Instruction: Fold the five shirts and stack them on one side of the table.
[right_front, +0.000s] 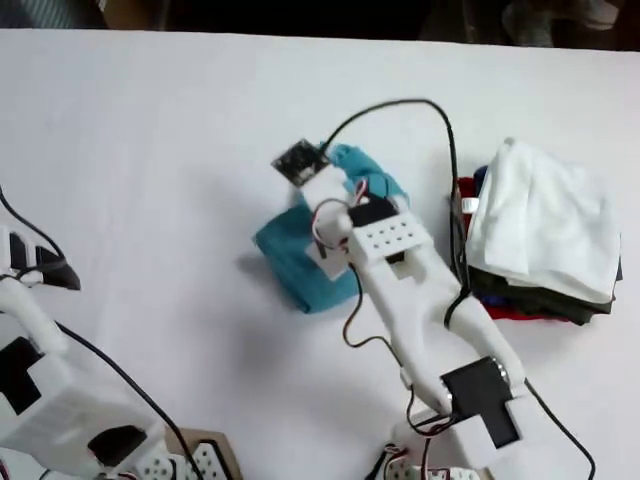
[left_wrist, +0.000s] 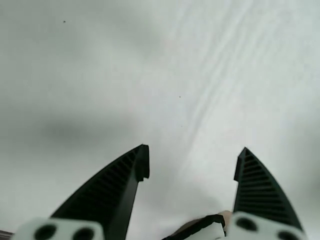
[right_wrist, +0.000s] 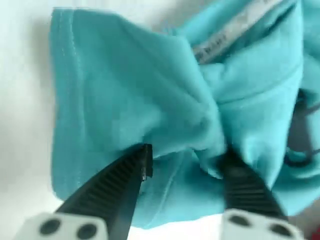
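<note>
High view: you have the teal shirt lying near the middle of the table. It is part folded into a rough block, with a looser bunch of cloth at its far end. Your right arm reaches in from the near edge, and its wrist covers the middle of the shirt. A black cable arcs up from the wrist and drops between the arm and the stack.

The stack sits on the right side of the table, just beside the right arm and apart from the teal shirt. You can count a white shirt on top, a black shirt under it and a red shirt as the lowest layer visible. How many more lie inside, you cannot tell.

Right wrist view: your right gripper is set down on the teal shirt with its jaws spread wide. A bunched ridge of cloth lies between them, not clamped. One fingertip rests on top of the fabric; the other is sunk into a fold. A pale neck label shows at one end of the cloth and a stitched hem at the other.

Left wrist view: your left gripper stands with its jaws wide over bare white table. In the high view the left arm sits at the near left corner, well apart from the teal shirt.
</note>
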